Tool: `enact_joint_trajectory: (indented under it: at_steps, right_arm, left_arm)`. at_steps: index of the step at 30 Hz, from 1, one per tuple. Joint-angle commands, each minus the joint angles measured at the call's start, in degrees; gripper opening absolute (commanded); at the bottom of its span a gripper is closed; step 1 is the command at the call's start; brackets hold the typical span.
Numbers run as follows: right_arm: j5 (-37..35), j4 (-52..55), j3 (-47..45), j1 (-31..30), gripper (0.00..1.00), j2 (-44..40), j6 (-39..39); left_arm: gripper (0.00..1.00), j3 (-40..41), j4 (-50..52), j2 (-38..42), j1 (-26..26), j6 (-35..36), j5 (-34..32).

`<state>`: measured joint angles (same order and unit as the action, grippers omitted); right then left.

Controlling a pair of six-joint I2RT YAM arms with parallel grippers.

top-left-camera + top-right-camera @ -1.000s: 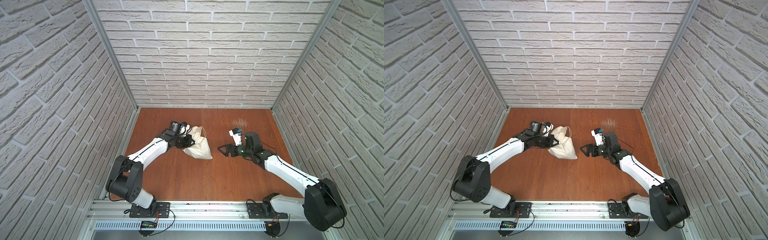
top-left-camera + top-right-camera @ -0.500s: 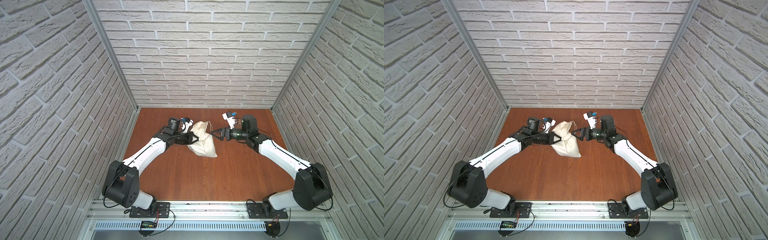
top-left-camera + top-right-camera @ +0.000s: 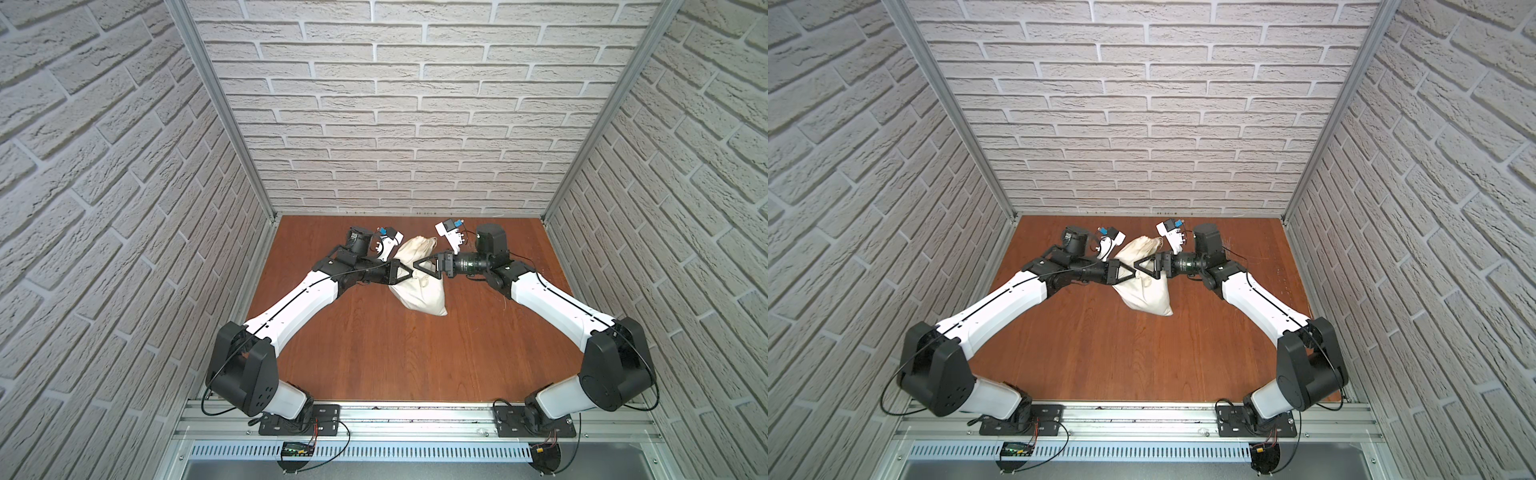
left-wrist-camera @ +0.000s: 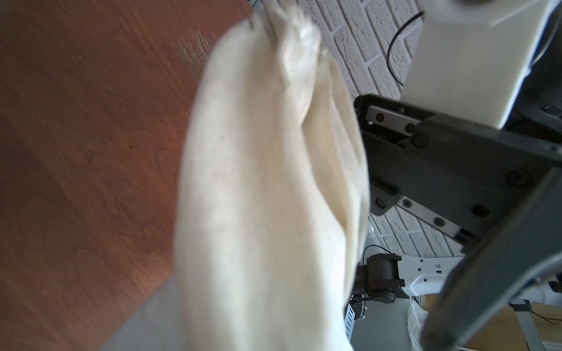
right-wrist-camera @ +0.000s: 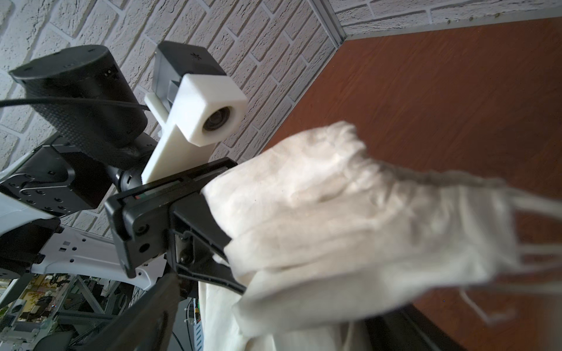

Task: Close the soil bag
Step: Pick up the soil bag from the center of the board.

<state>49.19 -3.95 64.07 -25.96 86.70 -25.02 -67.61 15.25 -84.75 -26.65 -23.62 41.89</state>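
**Top views.** The soil bag (image 3: pixel 422 286) is a wrinkled cream cloth sack. It lies toward the rear middle of the wooden bench (image 3: pixel 374 353), between the two arms. Its neck points to the back wall and one bottom corner points to the front. The left end effector (image 3: pixel 407 272) and the right end effector (image 3: pixel 420 266) reach in from opposite sides and meet tip to tip over the bag's upper half. Both top views show this arrangement, with the bag (image 3: pixel 1146 295) under the black fingers. Whether its lower corner rests on the bench cannot be told.

**Left wrist view.** The bag (image 4: pixel 258 197) fills the middle of the frame, blurred, running away from the camera. The left end effector is closed tight on its cloth. Just beside the bag stands the right end effector's black body (image 4: pixel 441 158).

**Right wrist view.** The right end effector's jaws are spread wide, with a dark finger (image 5: pixel 143 316) on either side of the bag (image 5: pixel 334 218) — no pinch on the cloth is visible. The gathered neck and its cord (image 5: pixel 538 209) lie at one end. At the other end the left end effector's fingers disappear into the cloth, beside the white wrist camera (image 5: pixel 213 112).
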Motion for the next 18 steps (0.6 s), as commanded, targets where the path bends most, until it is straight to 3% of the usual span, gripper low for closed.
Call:
enact_joint_trajectory:
  at_steps: [1,5,12,18]
  right_arm:
    - [-0.32,-4.54,0.86,-1.12,0.94,0.14,0.26]
    - [-1.78,-8.56,-0.16,-1.16,0.80,-0.15,-1.43]
    - [-5.46,-10.57,-2.26,-1.08,0.07,-2.40,-2.06]
    - [-11.18,-8.95,-3.33,-2.29,0.03,-5.32,0.52]
  left_arm:
    - [0.00,-4.23,-6.25,-0.98,-1.69,0.89,4.25]
    - [0.00,-5.34,-6.57,-2.61,-2.53,0.78,4.38]
    - [0.00,-5.68,-6.71,-3.05,-2.84,0.81,4.26]
    - [0.00,-7.59,-4.82,-4.42,-2.79,1.82,3.67]
